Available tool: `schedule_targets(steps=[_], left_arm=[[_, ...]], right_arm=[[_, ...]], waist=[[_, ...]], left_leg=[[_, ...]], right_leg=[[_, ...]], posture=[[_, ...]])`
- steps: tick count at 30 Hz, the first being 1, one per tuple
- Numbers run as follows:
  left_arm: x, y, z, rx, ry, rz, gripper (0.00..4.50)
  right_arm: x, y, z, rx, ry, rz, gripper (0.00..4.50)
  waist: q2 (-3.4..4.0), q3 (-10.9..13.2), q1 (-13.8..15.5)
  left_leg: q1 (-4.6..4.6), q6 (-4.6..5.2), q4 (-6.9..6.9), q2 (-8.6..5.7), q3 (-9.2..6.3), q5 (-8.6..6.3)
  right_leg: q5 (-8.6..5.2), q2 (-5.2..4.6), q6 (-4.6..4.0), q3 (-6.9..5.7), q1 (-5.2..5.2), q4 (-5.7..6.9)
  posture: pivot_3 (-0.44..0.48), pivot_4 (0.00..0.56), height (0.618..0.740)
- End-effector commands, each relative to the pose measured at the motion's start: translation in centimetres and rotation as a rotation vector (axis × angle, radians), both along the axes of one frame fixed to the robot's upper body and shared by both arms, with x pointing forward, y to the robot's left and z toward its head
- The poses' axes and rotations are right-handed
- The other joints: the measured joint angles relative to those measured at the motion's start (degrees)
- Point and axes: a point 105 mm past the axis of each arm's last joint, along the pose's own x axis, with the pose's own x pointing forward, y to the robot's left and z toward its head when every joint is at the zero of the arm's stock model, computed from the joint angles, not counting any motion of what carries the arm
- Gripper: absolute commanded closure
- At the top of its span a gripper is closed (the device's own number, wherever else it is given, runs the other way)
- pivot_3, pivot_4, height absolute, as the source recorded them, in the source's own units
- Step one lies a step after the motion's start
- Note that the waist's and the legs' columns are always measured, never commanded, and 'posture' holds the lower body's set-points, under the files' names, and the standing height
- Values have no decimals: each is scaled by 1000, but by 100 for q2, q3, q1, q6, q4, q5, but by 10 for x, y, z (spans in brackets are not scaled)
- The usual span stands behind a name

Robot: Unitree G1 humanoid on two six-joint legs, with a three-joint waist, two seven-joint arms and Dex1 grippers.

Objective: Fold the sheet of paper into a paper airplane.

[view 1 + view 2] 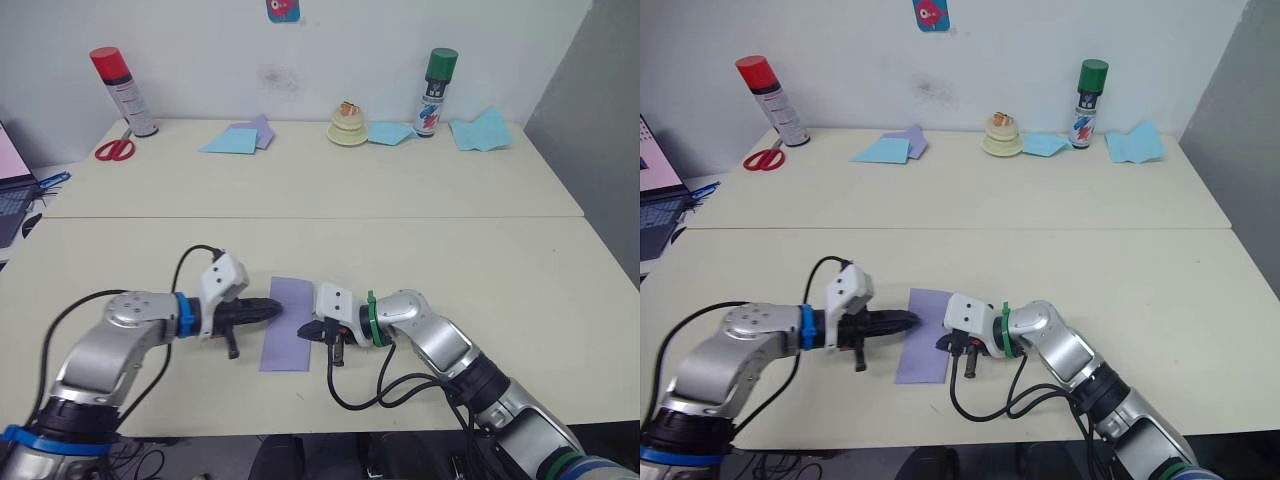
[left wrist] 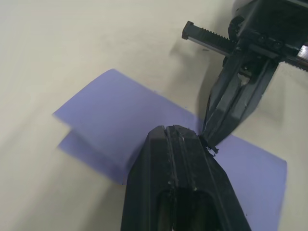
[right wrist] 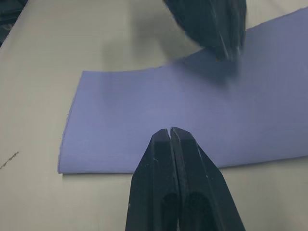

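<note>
I see my left gripper (image 1: 276, 305) with fingers closed, tips just above the sheet of paper (image 1: 287, 335), folded in half on the near counter (image 1: 480, 290). My right gripper (image 1: 308, 328) presses its right edge, fingers closed too.

left gripper (image 1: 275, 306): fingers closed (tips forward) | right gripper (image 1: 306, 328): fingers closed, tips nearly meeting
</note>
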Motion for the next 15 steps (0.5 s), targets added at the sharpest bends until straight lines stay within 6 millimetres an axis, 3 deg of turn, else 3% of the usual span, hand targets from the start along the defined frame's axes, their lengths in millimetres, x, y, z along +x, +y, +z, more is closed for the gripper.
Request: schedule_targets(steps=[1, 9, 15], left_arm=[[12, -9, -1, 20, -57, 7, 4500], [15, 5, -30, 103, -31, 34, 4500], [5, 8, -39, 116, 5, 12, 4500]], right_arm=[[-1, -1, -3, -24, -8, 10, 4461], [1, -3, 4, 3, -34, -5, 4461], [9, -5, 34, 140, -75, -36, 4461]], waist=[[-1, 0, 9], [-1, -1, 11], [-1, -1, 12]], left_leg=[[0, 0, 0, -1, -1, 0], [0, 0, 1, -1, -2, 0], [0, 0, 2, 0, -2, 0]], right_leg=[[0, 0, 0, -1, 0, 0], [0, 0, 0, 0, 1, 0], [0, -1, 0, -1, 1, 1]], posture=[[0, 150, 725], [0, 150, 725], [0, 150, 725]])
